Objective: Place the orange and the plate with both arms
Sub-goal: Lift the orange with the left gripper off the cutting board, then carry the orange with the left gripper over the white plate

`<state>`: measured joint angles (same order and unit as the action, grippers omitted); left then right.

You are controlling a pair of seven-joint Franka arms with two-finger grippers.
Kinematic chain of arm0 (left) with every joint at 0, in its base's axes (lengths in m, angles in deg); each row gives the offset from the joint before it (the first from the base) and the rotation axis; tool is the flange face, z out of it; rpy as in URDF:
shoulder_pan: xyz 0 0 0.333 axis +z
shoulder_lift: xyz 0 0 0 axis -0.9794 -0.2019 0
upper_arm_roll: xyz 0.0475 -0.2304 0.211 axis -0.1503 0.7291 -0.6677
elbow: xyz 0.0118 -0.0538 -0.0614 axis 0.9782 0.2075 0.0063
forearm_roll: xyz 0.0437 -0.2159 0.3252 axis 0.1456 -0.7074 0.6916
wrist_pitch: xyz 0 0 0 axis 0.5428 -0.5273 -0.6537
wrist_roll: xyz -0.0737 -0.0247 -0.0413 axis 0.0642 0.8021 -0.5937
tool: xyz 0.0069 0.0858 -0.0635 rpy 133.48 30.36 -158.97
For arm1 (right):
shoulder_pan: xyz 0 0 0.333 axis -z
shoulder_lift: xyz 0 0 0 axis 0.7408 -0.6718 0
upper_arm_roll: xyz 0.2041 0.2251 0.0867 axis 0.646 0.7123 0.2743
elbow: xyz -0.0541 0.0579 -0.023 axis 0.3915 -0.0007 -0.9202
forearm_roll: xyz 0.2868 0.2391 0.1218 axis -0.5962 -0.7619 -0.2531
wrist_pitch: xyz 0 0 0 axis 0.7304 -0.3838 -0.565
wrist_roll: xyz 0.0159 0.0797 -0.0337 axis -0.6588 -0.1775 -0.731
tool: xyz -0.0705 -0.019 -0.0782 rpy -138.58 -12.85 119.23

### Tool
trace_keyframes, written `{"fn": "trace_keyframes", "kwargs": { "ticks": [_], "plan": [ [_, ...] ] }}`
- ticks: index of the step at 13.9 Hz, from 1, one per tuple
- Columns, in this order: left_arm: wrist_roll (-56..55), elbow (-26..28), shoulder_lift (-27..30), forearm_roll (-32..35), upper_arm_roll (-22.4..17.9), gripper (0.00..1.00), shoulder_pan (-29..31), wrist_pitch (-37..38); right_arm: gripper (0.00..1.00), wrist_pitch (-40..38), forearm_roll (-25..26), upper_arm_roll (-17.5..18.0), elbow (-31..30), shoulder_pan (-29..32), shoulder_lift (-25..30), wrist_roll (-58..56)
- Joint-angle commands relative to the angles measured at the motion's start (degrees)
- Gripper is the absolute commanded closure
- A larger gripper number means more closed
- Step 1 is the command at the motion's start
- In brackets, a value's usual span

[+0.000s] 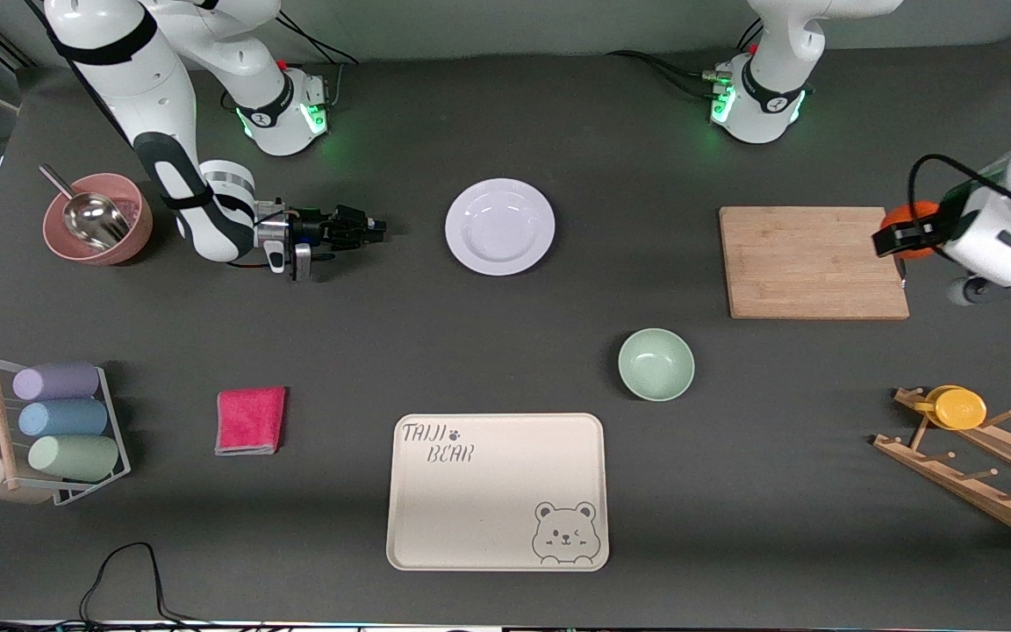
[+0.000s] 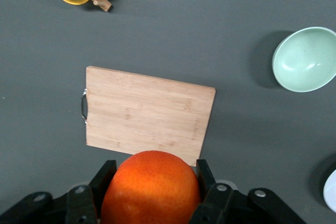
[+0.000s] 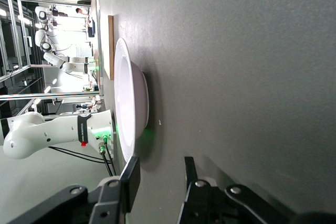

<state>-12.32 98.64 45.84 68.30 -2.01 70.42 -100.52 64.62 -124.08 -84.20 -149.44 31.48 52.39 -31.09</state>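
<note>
Clamping the orange [image 2: 151, 186] at frame's right edge, left gripper [image 1: 896, 239] needs a destination; right gripper [image 1: 363, 226], fingers parted, must close on the white plate [image 1: 499, 226] rim.

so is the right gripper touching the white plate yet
Apart. The front view shows bare table between the right gripper and the white plate; the right wrist view shows its open fingers short of the rim.

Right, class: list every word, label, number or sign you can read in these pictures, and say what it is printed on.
Two words, hard to make out, with a small paw print after the first: on the cream tray, beside a drawn bear face.
Small markings on the arms' bases: too small to read.
Nothing readable on the plate, the orange or the cutting board.
</note>
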Motion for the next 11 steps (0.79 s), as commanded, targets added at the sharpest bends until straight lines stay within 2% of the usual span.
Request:
{"fn": "trace_keyframes", "kwargs": {
  "ticks": [1,4,11],
  "plan": [
    [-8.8,-5.0,-4.0,0.1,-0.1,1.00,-4.8,1.6,0.59,-0.8,-1.4,-0.3,0.4,0.1,-1.2,-1.4],
    [-19.4,-8.0,-7.2,-0.2,0.5,1.00,-9.3,1.5,0.59,-0.8,-1.4,-0.3,0.4,0.1,-1.6,-1.4],
    [-42.0,-8.2,-9.1,-5.4,16.0,1.00,-10.4,-0.4,0.59,-1.1,-1.3,-0.2,0.7,0.1,-2.5,-1.0]
  ]
}}
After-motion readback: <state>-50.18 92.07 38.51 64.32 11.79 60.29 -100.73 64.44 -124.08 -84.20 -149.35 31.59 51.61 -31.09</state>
